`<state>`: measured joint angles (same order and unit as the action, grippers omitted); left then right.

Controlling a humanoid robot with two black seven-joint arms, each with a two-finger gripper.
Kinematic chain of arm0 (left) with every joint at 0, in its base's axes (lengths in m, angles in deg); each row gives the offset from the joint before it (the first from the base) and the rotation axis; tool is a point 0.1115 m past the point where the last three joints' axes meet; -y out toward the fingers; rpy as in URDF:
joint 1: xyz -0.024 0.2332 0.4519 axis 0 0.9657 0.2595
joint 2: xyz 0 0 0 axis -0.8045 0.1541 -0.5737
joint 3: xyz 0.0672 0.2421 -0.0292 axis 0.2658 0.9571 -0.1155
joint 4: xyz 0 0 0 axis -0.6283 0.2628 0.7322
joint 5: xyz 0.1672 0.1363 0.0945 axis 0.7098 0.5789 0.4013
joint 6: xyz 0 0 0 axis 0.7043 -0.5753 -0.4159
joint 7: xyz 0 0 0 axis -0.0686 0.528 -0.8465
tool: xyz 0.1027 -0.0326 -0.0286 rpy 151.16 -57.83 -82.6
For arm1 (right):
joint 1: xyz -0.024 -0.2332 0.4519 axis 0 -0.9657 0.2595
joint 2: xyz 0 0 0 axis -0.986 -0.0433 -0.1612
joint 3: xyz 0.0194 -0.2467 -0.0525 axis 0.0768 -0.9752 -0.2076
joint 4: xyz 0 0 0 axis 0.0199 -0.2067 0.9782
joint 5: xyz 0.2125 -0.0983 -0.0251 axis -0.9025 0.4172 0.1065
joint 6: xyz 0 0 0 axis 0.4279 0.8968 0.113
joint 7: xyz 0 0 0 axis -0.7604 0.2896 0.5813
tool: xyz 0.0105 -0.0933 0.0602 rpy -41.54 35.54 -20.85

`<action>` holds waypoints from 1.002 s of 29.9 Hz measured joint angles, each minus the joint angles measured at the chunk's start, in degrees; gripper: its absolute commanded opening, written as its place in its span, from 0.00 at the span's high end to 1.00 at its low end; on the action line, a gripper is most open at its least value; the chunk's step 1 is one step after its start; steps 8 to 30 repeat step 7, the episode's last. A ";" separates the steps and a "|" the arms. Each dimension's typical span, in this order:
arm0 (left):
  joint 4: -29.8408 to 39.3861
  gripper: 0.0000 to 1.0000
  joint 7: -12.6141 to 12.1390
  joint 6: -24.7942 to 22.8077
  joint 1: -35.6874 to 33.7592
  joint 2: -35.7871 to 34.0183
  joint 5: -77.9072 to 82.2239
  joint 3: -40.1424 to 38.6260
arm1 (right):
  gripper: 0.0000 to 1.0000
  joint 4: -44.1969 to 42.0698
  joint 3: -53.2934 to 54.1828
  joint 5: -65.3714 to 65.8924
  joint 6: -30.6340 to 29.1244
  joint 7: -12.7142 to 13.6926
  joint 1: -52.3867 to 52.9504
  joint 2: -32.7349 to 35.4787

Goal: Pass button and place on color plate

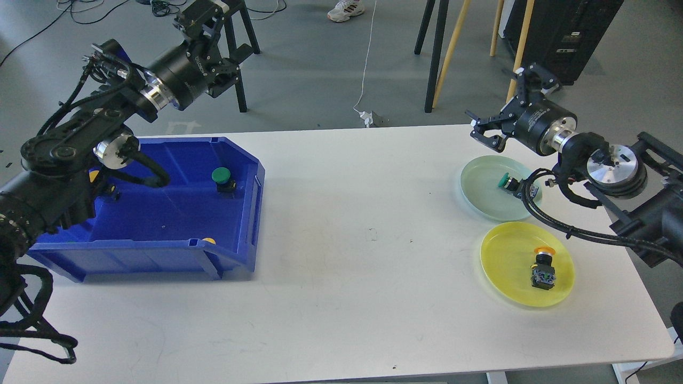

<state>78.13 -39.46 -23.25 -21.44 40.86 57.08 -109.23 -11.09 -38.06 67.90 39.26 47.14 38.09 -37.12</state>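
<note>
Buttons lay in three places: a green button (223, 177) in the blue bin (160, 250) at left, one on the green plate (483, 200), an orange button (543, 265) on the yellow plate (501, 272). Right gripper (483, 132) hovered empty, fingers spread; left gripper's (200, 16) fingers were spread too, holding nothing.

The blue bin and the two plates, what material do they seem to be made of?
The blue bin looks like rigid moulded plastic: uniform colour, ribbed rim, a soft sheen. The green plate and the yellow plate seem to be thin, slightly translucent plastic, with glossy rims; glass cannot be ruled out.
</note>
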 measured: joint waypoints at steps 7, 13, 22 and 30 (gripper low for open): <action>-0.04 0.01 0.00 0.00 1.14 0.13 -0.06 0.43 | 0.00 -0.74 0.86 6.33 -6.84 -0.30 3.26 -0.55; -0.04 0.01 0.00 0.00 1.14 0.13 -0.06 0.43 | 0.00 -0.74 0.86 6.33 -6.84 -0.30 3.26 -0.55; -0.04 0.01 0.00 0.00 1.14 0.13 -0.06 0.43 | 0.00 -0.74 0.86 6.33 -6.84 -0.30 3.26 -0.55; -0.04 0.01 0.00 0.00 1.14 0.13 -0.06 0.43 | 0.00 -0.74 0.86 6.33 -6.84 -0.30 3.26 -0.55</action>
